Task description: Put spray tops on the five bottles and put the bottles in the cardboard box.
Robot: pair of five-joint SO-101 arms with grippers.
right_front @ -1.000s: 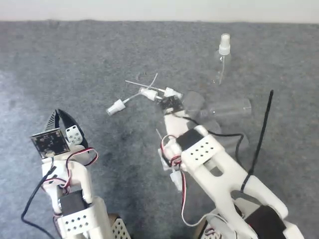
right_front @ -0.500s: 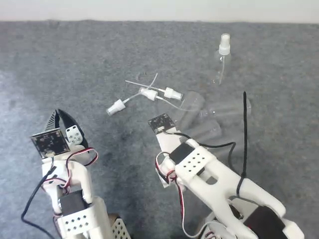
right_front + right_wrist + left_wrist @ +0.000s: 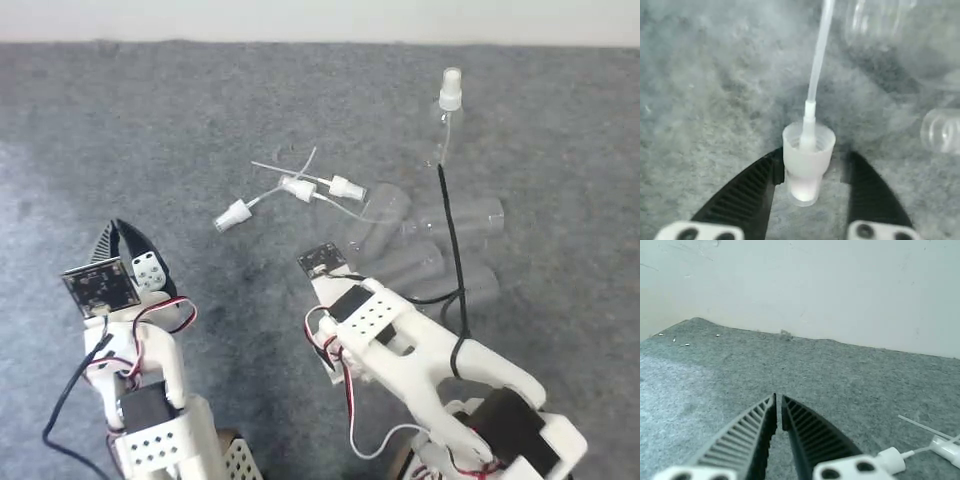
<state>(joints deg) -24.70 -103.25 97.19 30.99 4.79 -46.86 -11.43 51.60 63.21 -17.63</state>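
My right gripper point(image 3: 815, 157) is closing on a spray top point(image 3: 807, 170). The white cap is between its fingers, and the thin tube points away over the carpet. That arm's wrist point(image 3: 322, 262) hangs just in front of several clear capless bottles point(image 3: 415, 260) lying in a cluster. One of them point(image 3: 940, 130) lies close to that top. One bottle point(image 3: 447, 120) stands upright at the back with its spray top on. Three loose spray tops point(image 3: 297, 187) lie left of the cluster. My left gripper point(image 3: 122, 232) point(image 3: 778, 400) is shut and empty at the near left.
Grey carpet covers the table up to a white wall at the back. A black cable point(image 3: 450, 240) rises from the right arm across the lying bottles. From the left wrist, the nearest loose spray top point(image 3: 890, 460) lies just right of the fingers.
The right arm has pulled back from the loose tops and bottles towards the near edge, uncovering more of the bottles. Its cable swung left. The left arm has not moved.
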